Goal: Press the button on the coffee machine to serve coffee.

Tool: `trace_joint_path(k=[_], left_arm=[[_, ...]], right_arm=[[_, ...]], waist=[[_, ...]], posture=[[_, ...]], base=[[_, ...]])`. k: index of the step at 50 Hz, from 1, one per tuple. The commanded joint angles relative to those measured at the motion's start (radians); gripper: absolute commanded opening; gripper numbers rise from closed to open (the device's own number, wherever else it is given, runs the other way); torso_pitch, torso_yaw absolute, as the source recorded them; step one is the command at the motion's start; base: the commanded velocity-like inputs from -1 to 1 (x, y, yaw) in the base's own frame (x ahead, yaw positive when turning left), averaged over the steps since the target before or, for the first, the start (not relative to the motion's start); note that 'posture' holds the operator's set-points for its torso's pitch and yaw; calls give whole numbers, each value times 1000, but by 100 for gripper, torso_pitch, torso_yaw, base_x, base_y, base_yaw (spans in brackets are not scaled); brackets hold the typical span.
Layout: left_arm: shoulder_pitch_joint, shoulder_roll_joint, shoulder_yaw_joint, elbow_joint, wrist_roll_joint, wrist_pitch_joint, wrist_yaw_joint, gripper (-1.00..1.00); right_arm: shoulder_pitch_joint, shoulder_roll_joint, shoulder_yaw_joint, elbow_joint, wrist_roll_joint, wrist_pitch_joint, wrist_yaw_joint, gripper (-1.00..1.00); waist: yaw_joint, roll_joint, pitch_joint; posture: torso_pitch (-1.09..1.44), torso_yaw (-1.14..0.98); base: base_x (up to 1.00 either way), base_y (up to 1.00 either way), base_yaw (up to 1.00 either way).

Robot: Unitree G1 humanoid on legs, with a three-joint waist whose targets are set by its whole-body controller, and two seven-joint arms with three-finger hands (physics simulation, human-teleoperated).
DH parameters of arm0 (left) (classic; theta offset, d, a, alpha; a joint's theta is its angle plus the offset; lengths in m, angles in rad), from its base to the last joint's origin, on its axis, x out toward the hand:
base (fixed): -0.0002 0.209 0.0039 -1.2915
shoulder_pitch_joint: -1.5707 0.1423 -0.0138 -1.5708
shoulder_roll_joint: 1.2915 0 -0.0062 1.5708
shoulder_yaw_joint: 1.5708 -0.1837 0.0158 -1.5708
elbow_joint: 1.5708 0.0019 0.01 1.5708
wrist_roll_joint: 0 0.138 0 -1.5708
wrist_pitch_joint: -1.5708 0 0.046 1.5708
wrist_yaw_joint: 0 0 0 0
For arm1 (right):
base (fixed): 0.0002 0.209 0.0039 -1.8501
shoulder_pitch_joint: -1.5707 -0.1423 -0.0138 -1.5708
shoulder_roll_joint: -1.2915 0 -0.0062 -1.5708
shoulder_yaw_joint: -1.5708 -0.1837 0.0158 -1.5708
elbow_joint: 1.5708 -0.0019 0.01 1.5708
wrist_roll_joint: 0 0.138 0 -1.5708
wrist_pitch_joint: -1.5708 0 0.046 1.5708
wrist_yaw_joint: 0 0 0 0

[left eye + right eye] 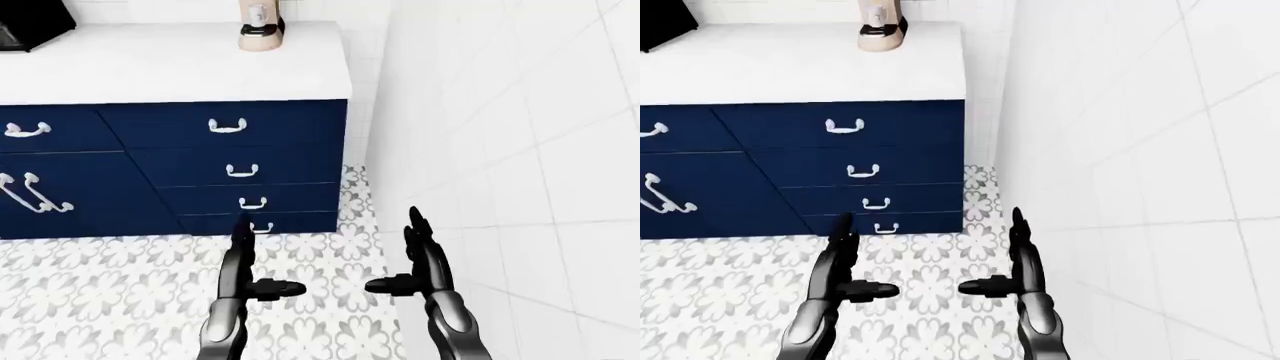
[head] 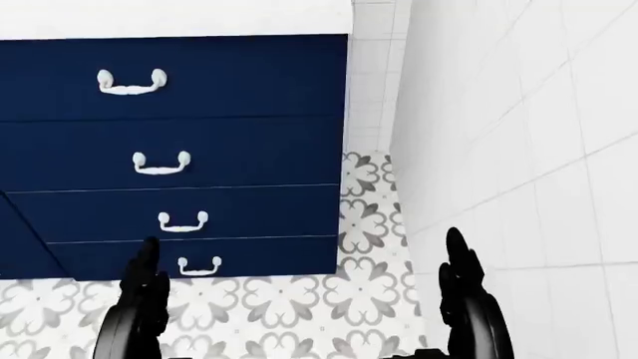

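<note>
While you stand well back from the white-topped counter (image 1: 170,64), the coffee machine does not fully show, and its button does not clearly show. In the left-eye view's top left corner a flat black shape (image 1: 30,22) sits on the counter, too cropped to name. Moving right, the navy blue cabinet with white curved handles (image 1: 228,126) fills the middle, and a beige cylindrical object with a dark band (image 1: 262,28) stands near the counter's right end; it is the lower part of the coffee machine, your target.

Below, over the grey-and-white flower-patterned floor tiles (image 1: 100,292), your left hand (image 1: 245,274) is raised with its fingers spread, thumb pointing inward, holding nothing. Your right hand (image 1: 415,262) mirrors it, fingers spread and empty, just beside the white tiled wall (image 1: 520,150).

The likely risk is that right arm scraping the wall if you turn or step rightward. You could also walk toward the wrong object, since the machine is only partly in view; I'd judge you need to look up at the counter straight ahead first.
</note>
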Motion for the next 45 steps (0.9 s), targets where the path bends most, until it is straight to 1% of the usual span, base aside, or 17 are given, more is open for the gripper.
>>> trace_joint_path(k=[1,2,3,4,5,6,7,8,15,18,20,27,28,33,36,41,45], left_arm=[[-32,4,5,-70,-7,-71,-3,100],[-34,5,5,-67,-5,-72,-2,100],[-34,4,5,-68,-6,-72,-1,100],[-32,4,4,-76,-5,-65,-1,100],[-33,4,5,-67,-5,-74,-2,100],[-31,4,4,-67,-5,-75,-2,100],[-29,4,3,-80,-5,-63,-1,100],[-33,4,4,-70,-5,-71,-2,100],[-36,5,9,-68,-3,-67,7,100],[-66,10,21,-38,0,-72,27,100],[-86,15,23,-49,4,-54,34,100],[-117,28,48,-148,-37,67,36,100],[-129,31,53,-183,-45,111,42,100],[-224,68,94,-291,-91,272,56,100],[-268,80,106,-298,-108,308,66,100],[-390,125,126,-277,-132,390,85,100],[-445,159,150,-289,-163,464,94,100]], right_arm=[[-27,-7,-4,-85,-1,-58,-2,100],[-25,-7,-3,-89,-6,-57,-3,100],[-24,-7,-3,-94,-6,-54,-3,100],[-23,-7,-4,-97,-7,-52,-3,100],[-23,-7,-4,-97,-6,-53,-2,100],[-23,-7,-4,-94,-7,-55,-1,100],[-21,-7,-4,-97,-8,-54,-1,100],[-20,-6,-4,-101,-8,-51,-1,100],[-16,-9,-5,-97,-25,-60,-2,100],[-20,-11,-10,-111,-29,-44,-5,100],[-34,-13,-10,-169,-34,20,-9,100],[-74,-14,-5,-266,-52,144,-16,100],[-85,-15,-3,-302,-55,185,-15,100],[-175,-30,-13,-415,-66,364,-13,100],[-252,-44,-23,-455,-71,467,-9,100],[-373,-72,-41,-472,-64,586,-1,100],[-439,-82,-40,-488,-66,650,-3,100]], waist=[[-2,-8,-1],[2,-8,-35],[7,-1,-61],[7,-2,-52],[6,-7,-17],[7,-8,-40],[7,-8,-69],[7,-8,-75],[8,-5,-80],[8,-5,-84],[8,-5,-88],[7,-3,-93],[7,-3,-94],[8,-1,-94],[8,0,-90],[9,2,-89],[7,4,-87]], posture=[[0,0],[0,0],[0,0],[0,0],[0,0],[0,0],[0,0],[0,0],[0,0],[0,0],[0,0],[0,0],[0,0],[0,0],[0,0],[0,0],[0,0]], base=[[0,0,0],[0,0,0],[0,0,0],[0,0,0],[0,0,0],[0,0,0],[0,0,0],[0,0,0],[0,0,0],[0,0,0],[0,0,0],[0,0,0],[0,0,0],[0,0,0],[0,0,0],[0,0,0],[0,0,0]])
